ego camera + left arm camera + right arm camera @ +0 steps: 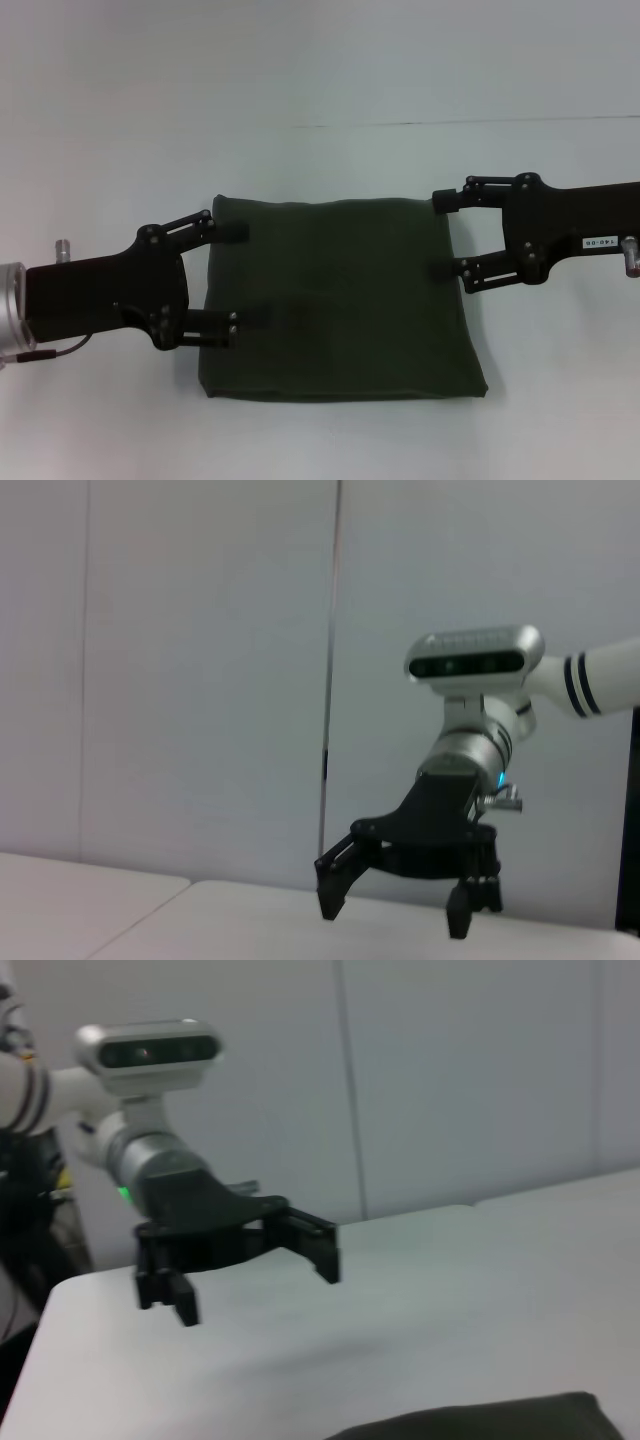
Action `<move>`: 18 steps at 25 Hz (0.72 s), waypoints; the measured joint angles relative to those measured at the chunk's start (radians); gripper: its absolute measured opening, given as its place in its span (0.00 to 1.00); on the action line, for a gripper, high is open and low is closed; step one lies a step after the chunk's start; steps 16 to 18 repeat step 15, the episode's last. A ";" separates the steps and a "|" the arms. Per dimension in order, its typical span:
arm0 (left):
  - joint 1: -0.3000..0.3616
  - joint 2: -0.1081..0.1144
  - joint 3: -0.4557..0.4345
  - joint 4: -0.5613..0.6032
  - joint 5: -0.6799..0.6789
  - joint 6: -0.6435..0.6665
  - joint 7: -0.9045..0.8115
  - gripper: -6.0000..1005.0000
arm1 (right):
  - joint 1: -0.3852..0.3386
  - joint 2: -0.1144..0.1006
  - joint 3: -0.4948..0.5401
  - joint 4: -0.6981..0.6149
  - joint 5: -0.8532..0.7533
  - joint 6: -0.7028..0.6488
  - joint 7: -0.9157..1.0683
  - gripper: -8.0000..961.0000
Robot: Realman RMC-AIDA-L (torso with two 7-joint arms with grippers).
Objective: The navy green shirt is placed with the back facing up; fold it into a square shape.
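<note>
The navy green shirt point(340, 300) lies folded into a near-square block in the middle of the white table, plain side up; a dark edge of it also shows in the right wrist view point(480, 1422). My left gripper point(248, 276) is open, with its fingers over the shirt's left edge and nothing between them. It appears again, raised above the table, in the right wrist view point(257, 1288). At the shirt's upper right edge my right gripper point(444, 236) is open and empty too. The left wrist view shows it point(393, 915) raised above the table.
The white table point(320, 80) runs around the shirt on all sides, with a thin seam point(450, 122) across it behind the shirt. A pale wall point(200, 660) stands beyond the table.
</note>
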 joint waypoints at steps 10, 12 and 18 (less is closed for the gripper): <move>-0.005 0.006 -0.004 0.014 0.044 0.000 0.040 0.96 | 0.000 0.009 -0.011 0.000 0.000 -0.021 -0.055 0.96; -0.007 0.007 -0.003 0.019 0.044 0.000 0.036 0.96 | -0.003 0.009 -0.011 0.000 0.000 -0.025 -0.057 0.96; -0.013 0.009 -0.003 0.021 0.044 0.000 0.029 0.96 | -0.005 0.010 -0.011 -0.002 0.000 -0.032 -0.058 0.96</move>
